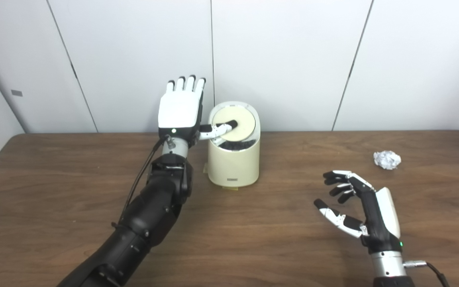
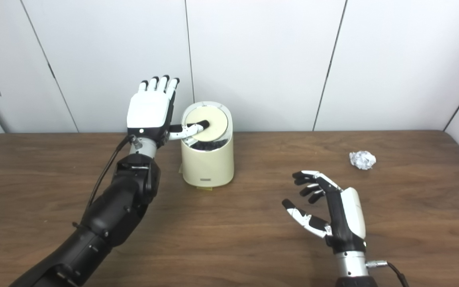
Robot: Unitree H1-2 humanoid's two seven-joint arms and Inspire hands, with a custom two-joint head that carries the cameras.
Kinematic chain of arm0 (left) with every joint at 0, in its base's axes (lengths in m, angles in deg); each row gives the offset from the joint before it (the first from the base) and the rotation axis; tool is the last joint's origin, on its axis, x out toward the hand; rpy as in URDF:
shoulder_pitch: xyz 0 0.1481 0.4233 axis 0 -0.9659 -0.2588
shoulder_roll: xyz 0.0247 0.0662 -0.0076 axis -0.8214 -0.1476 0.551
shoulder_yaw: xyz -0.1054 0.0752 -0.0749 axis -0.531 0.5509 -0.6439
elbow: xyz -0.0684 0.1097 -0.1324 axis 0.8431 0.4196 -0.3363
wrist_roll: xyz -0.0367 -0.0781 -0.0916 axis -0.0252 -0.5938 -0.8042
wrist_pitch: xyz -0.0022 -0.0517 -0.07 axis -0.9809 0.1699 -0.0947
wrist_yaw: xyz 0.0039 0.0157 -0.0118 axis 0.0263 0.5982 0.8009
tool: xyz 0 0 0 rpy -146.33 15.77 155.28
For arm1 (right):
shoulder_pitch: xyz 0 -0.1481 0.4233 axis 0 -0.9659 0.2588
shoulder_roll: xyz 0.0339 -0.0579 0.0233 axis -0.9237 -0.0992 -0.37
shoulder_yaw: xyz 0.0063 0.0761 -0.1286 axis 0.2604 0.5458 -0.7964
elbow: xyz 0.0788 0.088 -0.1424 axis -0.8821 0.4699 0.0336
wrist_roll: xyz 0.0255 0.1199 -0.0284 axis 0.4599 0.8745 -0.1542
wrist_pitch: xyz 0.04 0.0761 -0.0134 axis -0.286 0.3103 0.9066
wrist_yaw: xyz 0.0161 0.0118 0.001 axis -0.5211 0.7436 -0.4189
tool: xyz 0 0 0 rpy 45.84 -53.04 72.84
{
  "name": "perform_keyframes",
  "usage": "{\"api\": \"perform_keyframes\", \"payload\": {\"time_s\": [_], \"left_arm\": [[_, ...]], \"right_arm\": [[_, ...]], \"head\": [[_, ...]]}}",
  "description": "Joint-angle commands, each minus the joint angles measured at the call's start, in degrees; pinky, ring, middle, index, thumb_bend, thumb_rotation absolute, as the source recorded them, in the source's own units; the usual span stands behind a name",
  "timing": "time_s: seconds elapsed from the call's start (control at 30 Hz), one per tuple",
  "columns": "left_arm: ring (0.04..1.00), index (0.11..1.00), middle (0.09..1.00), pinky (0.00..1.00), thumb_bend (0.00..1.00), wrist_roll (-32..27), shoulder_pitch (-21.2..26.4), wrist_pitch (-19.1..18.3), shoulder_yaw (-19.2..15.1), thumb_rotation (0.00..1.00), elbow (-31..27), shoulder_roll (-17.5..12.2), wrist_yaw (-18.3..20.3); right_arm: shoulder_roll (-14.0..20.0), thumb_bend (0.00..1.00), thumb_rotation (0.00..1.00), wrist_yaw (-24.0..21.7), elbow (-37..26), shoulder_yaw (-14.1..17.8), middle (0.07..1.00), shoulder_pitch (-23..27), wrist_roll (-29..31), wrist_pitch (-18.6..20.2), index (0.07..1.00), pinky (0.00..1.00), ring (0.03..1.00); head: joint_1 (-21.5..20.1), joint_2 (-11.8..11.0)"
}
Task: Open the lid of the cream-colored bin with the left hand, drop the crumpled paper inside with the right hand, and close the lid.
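The cream-colored bin (image 1: pixel 234 167) stands at the back middle of the table. Its round lid (image 1: pixel 242 124) is shut, with a dark shiny strip of rim showing at its front edge. My left hand (image 1: pixel 180 109) is raised just left of the bin, fingers straight up and apart, thumb lying across the lid. The crumpled paper (image 1: pixel 387 159), a silvery-white ball, lies on the table at the right. My right hand (image 1: pixel 357 207) hovers over the table in front and to the left of the paper, open, holding nothing.
The brown wooden table (image 1: pixel 253 231) runs the full width of the view. White wall panels (image 1: pixel 285 59) stand close behind the bin. A black cable (image 1: pixel 138 179) hangs along my left forearm.
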Motion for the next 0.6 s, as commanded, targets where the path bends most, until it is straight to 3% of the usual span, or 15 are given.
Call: {"api": "perform_keyframes", "payload": {"time_s": [0.0,0.17,0.37,0.57], "left_arm": [[1.000,0.995,1.000,1.00,0.82,-1.97,1.70,-0.77,-2.06,1.00,-1.87,0.78,-0.08],[1.000,0.970,0.993,1.00,0.82,-9.83,1.05,-1.66,-8.81,1.00,-4.80,4.64,1.41],[1.000,0.954,0.990,1.00,0.83,-11.49,-0.09,-1.91,-15.22,1.00,-10.88,8.18,6.42],[1.000,0.982,0.999,1.00,0.82,-16.89,-2.04,-1.80,-19.77,1.00,-19.30,10.43,8.24]], "right_arm": [[-0.57,0.32,0.22,1.33,2.95,-0.53,0.626,-0.39,-0.73,-1.98,0.646,0.37,0.522],[-0.71,0.32,0.22,1.26,3.14,-0.54,0.627,-0.34,-0.56,-1.82,0.645,0.38,0.522],[-0.76,0.32,0.22,0.90,2.89,-0.62,0.636,-0.34,-0.62,-1.15,0.643,0.42,0.556],[-0.81,0.32,0.23,1.05,2.95,-0.68,0.632,-0.34,-0.74,-1.24,0.644,0.39,0.537]], "head": [[-0.01,0.03],[0.05,-0.13],[-0.13,-0.35],[-0.13,-0.35]]}}
